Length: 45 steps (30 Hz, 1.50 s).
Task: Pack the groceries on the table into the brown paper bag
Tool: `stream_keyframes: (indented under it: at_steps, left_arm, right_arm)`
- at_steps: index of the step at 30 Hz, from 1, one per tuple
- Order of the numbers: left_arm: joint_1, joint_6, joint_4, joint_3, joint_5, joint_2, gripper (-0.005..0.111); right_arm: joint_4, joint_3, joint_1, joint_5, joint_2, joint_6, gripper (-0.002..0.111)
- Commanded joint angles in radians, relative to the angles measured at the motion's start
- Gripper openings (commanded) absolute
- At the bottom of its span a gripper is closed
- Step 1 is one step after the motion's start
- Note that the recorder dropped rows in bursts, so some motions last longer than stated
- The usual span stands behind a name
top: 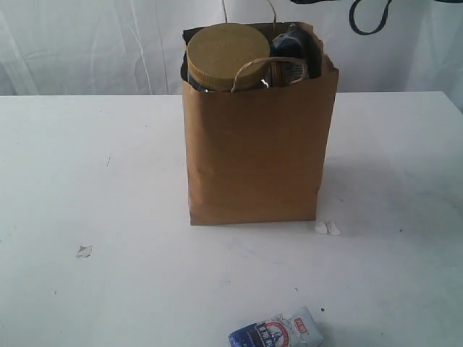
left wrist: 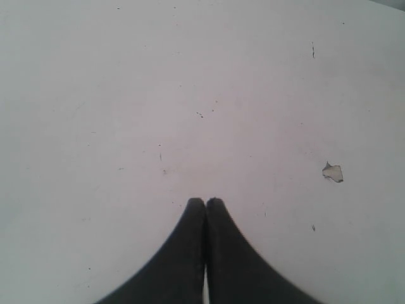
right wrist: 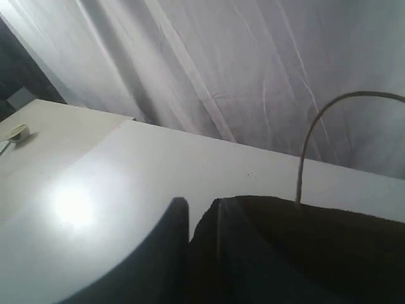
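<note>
Judging by the exterior view, the packing is close to done — the brown paper bag [top: 253, 152] stands upright in the middle of the frame on the table [top: 94, 166]. The jar [top: 226, 58] with its tan lid fills the left of the bag's mouth at the upper centre. At the right of the mouth sit darker things [top: 293, 50], too crowded to tell apart. One item is plainly left out: the small blue-white packet [top: 278, 334] lies flat at the bottom edge of the frame, right of centre, well apart from the bag. No other groceries show on the tabletop, only white bits [top: 327, 228] just beside the bag's lower right corner and one more at the lower left.

Only part of the right arm appears in the exterior view, at the top right edge. In its wrist view, the left claw [left wrist: 205, 204] has its fingers pressed together, holding nothing, over bare table with a white chip [left wrist: 332, 172] nearby. The right claw [right wrist: 199, 212] looks across the table toward a pale curtain [right wrist: 253, 63], with a loop handle [right wrist: 316, 126] and a dark mass close against it — whether it is spread or closed I cannot tell. What remains, I'd say, is lifting that packet into the bag.
</note>
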Motion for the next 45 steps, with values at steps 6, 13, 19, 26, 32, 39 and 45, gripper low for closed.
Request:
stream_keyframes:
  at_steps: [6,13,19,26,32,39,45]
  left_arm:
    - [-0.004,0.002,-0.006,0.003,0.022,-0.004,0.000]
    - [-0.004,0.002,-0.006,0.003,0.022,-0.004,0.000]
    - [-0.004,0.002,-0.006,0.003,0.022,-0.004,0.000]
    - [-0.004,0.002,-0.006,0.003,0.022,-0.004,0.000]
    - [-0.004,0.002,-0.006,0.003,0.022,-0.004,0.000]
    - [-0.004,0.002,-0.006,0.003,0.022,-0.004,0.000]
    - [-0.004,0.002,-0.006,0.003,0.022,-0.004,0.000]
  right_arm:
    - [-0.107,0.000,-0.022,0.013,-0.089,-0.032,0.017]
    - [-0.506,0.000,-0.087,-0.067,-0.257,-0.029,0.017]
    - [-1.061,0.000,-0.135,-0.042,-0.362,0.164,0.017]
    - [-1.739,0.000,-0.219,0.278,-0.340,0.812,0.017]
    - [-1.898,0.051,-0.331,0.476,-0.237,1.093,0.017]
    - [-1.730,0.198,-0.340,0.427,-0.154,1.110,0.017]
    - [-1.399,0.317,-0.336,0.376,-0.095,0.955,0.017]
